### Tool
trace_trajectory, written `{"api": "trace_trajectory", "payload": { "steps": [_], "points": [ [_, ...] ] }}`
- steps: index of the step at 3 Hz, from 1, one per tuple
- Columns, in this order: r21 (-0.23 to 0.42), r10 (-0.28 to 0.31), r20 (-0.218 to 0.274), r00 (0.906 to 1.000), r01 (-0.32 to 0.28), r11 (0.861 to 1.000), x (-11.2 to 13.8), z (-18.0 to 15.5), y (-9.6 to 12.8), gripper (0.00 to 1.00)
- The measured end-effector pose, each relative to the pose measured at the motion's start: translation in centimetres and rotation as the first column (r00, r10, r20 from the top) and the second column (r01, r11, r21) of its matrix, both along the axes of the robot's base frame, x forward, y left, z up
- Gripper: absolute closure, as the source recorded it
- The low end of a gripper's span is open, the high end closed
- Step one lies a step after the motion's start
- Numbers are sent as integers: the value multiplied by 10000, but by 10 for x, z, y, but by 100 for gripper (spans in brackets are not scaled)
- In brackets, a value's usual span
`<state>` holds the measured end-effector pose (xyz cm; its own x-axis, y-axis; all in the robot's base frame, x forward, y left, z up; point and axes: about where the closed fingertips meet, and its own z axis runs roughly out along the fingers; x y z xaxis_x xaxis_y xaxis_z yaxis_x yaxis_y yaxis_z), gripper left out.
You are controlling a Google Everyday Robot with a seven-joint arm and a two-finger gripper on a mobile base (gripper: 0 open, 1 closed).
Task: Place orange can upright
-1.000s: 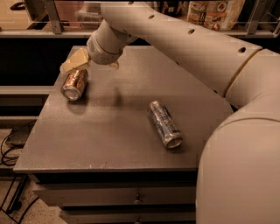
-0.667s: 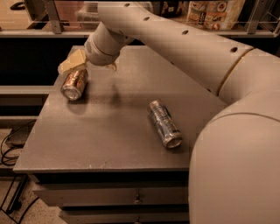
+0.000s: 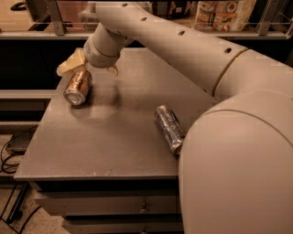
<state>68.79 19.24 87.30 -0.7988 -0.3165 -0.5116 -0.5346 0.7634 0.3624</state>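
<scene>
The orange can [image 3: 78, 86] lies on its side near the left edge of the grey table [image 3: 114, 137], with a silver end facing me. My gripper [image 3: 90, 68] hangs just above and behind the can's far end, at the end of the pale arm reaching in from the right. Its jaws are open. One yellowish finger [image 3: 69, 64] shows left of the can's far end and the other fingertip [image 3: 112, 70] shows to the right. The can is not held.
A longer silver-blue can [image 3: 169, 128] lies on its side at the table's middle right, close to my arm's large body [image 3: 238, 164]. A shelf rail with packaged goods [image 3: 219, 13] runs behind the table. Drawers [image 3: 110, 205] sit below the front edge.
My gripper has shifted slightly left and lower over the orange can's far end. Both cans lie where they were.
</scene>
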Motion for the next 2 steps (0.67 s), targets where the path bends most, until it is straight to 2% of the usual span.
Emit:
{"api": "trace_trajectory", "payload": {
  "steps": [2],
  "points": [
    [132,6,-506,9987,1,9999,14,-12,23,0]
  ]
}}
